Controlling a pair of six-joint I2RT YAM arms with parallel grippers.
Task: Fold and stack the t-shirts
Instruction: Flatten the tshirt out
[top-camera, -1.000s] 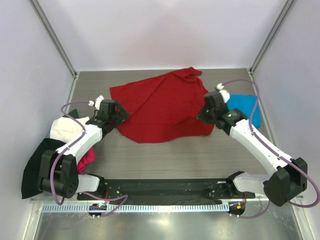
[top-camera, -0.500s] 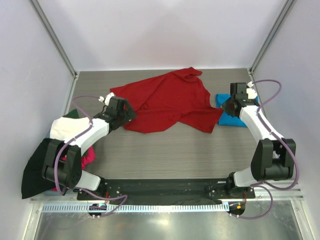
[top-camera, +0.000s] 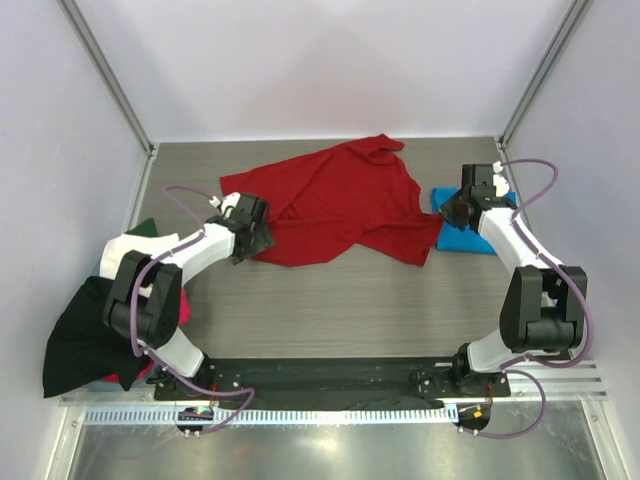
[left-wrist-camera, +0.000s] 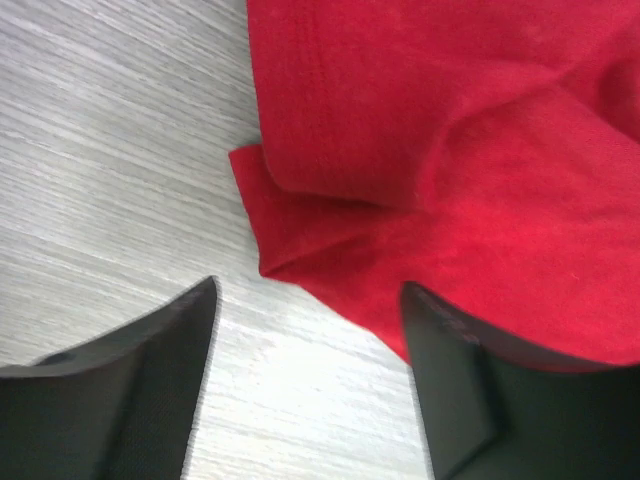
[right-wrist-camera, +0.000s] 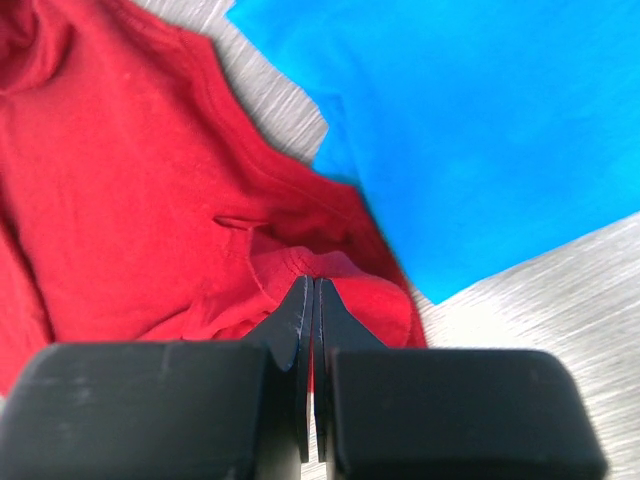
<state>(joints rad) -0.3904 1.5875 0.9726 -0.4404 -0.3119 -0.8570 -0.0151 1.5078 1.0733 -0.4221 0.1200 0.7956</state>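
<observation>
A deep red t-shirt (top-camera: 330, 200) lies crumpled across the back middle of the table. Its right edge overlaps a bright blue t-shirt (top-camera: 468, 240). My right gripper (top-camera: 446, 217) is at that edge. In the right wrist view the right gripper (right-wrist-camera: 315, 282) is shut on a raised fold of the red t-shirt (right-wrist-camera: 130, 200), with the blue t-shirt (right-wrist-camera: 480, 120) just beyond. My left gripper (top-camera: 258, 236) is low at the shirt's near left corner. In the left wrist view the left gripper (left-wrist-camera: 310, 292) is open. A folded corner of the red t-shirt (left-wrist-camera: 450, 150) lies just ahead of it, and the right finger (left-wrist-camera: 460, 380) overlaps the cloth.
A heap of other shirts lies at the table's left edge: white (top-camera: 125, 255), black (top-camera: 75, 340) hanging over the side, magenta (top-camera: 178, 305). Grey wood-grain table (top-camera: 350, 300) shows in front of the red shirt. Walls and two metal posts close in the back and sides.
My right arm swung to the right and back, dragging the red shirt's right side with it and bunching the cloth. My left gripper slid right to the shirt's corner and its jaws narrowed a little.
</observation>
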